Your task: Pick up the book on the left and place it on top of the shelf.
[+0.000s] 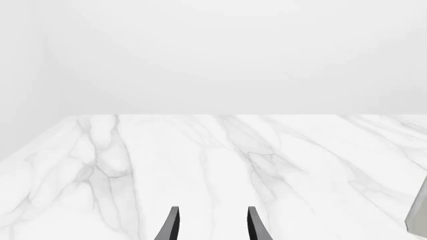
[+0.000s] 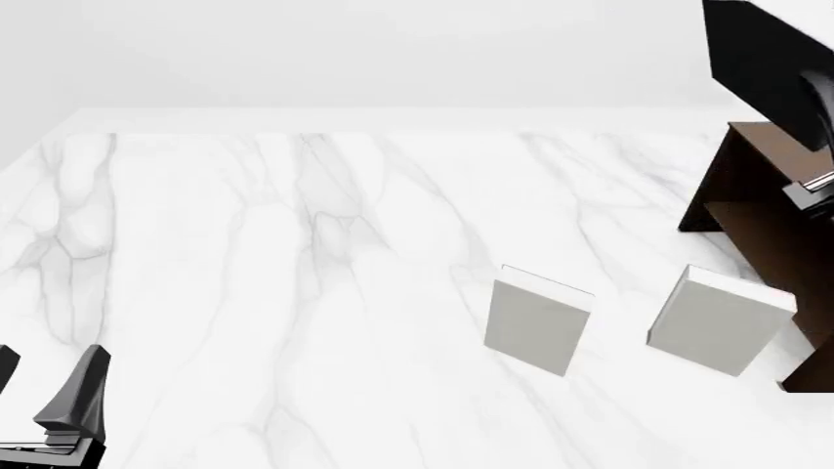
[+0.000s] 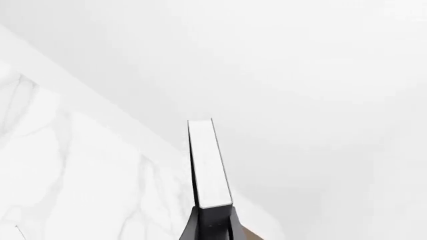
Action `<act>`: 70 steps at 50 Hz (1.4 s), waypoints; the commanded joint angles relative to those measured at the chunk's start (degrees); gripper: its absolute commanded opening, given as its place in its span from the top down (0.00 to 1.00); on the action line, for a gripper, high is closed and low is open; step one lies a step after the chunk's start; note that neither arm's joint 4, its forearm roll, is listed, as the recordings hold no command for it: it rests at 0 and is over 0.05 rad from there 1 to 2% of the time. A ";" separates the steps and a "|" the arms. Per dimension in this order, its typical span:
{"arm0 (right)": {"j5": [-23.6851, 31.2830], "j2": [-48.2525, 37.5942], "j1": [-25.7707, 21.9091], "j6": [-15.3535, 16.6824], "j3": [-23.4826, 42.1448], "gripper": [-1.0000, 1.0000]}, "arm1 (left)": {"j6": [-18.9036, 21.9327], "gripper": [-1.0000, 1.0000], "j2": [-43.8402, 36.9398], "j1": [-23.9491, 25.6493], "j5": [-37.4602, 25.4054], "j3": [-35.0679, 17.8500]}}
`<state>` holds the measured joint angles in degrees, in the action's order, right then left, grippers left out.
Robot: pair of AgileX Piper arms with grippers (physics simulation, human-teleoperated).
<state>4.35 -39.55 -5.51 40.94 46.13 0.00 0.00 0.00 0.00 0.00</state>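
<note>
The black-covered book hangs high at the far right of the front view, above the dark brown shelf and apart from its flat top. In the right wrist view my right gripper is shut on the book, whose white page edge runs straight out from the fingers. My left gripper is low at the near left corner of the table, far from the book. Its fingers are open with nothing between them, as the left wrist view also shows.
Two light grey books stand upright on the marble table, one in the middle and one right in front of the shelf. A grey book edge shows in the left wrist view.
</note>
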 commanded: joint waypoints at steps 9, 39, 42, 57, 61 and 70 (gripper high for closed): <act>2.54 2.55 6.29 1.63 1.68 1.00 | 0.00 0.00 0.00 0.00 0.00 0.00; 4.05 2.66 13.85 3.83 2.81 1.00 | 0.00 0.00 0.00 0.00 0.00 0.00; 4.36 2.61 14.80 3.98 3.42 1.00 | 0.00 0.00 0.00 0.00 0.00 0.00; 3.61 1.93 18.01 5.28 2.84 1.00 | 0.00 0.00 0.00 0.00 0.00 0.00; 3.08 1.45 18.91 5.49 2.65 1.00 | 0.00 0.00 0.00 0.00 0.00 0.00; 1.33 0.21 20.41 5.23 1.47 1.00 | 0.00 0.00 0.00 0.00 0.00 0.00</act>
<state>7.61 -38.55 13.12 47.91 47.79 0.00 0.00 0.00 0.00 0.00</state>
